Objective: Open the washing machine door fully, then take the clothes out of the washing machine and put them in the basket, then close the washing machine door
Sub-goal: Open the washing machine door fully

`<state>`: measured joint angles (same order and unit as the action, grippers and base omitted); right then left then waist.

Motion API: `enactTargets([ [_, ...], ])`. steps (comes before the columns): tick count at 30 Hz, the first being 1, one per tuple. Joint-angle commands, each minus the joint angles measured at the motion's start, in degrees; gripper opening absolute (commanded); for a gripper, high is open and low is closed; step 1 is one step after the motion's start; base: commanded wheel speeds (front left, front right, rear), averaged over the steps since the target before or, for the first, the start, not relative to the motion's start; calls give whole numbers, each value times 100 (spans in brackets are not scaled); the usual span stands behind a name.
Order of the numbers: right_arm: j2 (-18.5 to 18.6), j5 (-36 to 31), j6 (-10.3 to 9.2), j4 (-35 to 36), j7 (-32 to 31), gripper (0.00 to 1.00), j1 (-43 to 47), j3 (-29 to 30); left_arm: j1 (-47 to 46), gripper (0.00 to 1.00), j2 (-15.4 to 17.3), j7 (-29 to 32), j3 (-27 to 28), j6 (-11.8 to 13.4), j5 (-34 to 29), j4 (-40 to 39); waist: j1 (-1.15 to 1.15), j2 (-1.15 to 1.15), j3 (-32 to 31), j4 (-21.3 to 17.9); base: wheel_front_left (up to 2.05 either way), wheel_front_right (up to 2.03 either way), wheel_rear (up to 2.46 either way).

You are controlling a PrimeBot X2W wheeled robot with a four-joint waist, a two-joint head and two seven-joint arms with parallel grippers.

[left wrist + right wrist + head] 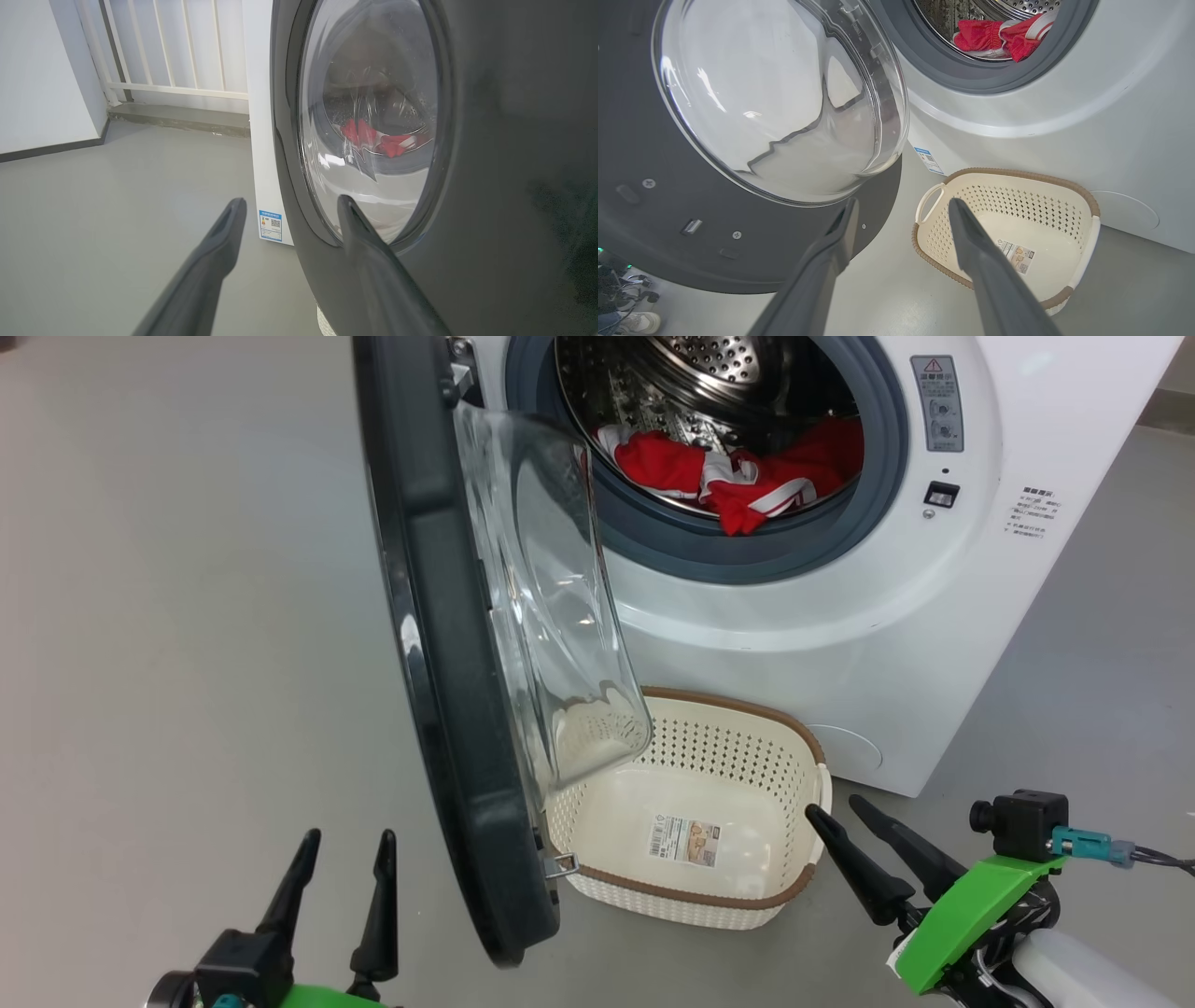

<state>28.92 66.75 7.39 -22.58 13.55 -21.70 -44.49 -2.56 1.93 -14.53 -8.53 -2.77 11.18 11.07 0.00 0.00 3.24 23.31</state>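
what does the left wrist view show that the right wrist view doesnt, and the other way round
Left wrist but not right wrist: the washing machine door's glossy outer face, the open left gripper close to it, and a white railing behind. Right wrist but not left wrist: the door's inner side with its bulging glass, the empty basket on the floor, and the open right gripper near it. Both: the red clothes in the drum, the white washing machine and its blue sticker.
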Motion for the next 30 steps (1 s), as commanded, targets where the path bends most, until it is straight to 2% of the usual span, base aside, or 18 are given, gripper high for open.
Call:
enactTargets([
  [1,77,-161,10,51,112,100,-88,-57,-64,100,95,-47,218,22,-53,-111,0,0,-13,-5,0,0,0],
  [3,22,-491,10,-22,137,100,-111,81,-51,100,95,-47,239,28,-54,-117,0,0,-20,-21,0,0,0],
  [10,-424,-2009,10,98,143,100,301,1279,-30,100,95,-47,258,37,-48,-132,0,0,-24,-29,0,0,0],
  [17,-827,-3087,10,478,144,100,660,2291,-52,100,95,-47,255,45,-37,-147,0,0,23,-16,0,0,0],
  [23,-1075,-3593,10,755,144,100,889,2907,-69,100,95,-47,257,46,-45,-150,0,0,43,-1,0,0,0],
  [30,-1222,-3821,10,624,144,100,1090,3131,-61,100,95,-47,267,36,-50,-138,0,0,32,6,0,0,0],
])
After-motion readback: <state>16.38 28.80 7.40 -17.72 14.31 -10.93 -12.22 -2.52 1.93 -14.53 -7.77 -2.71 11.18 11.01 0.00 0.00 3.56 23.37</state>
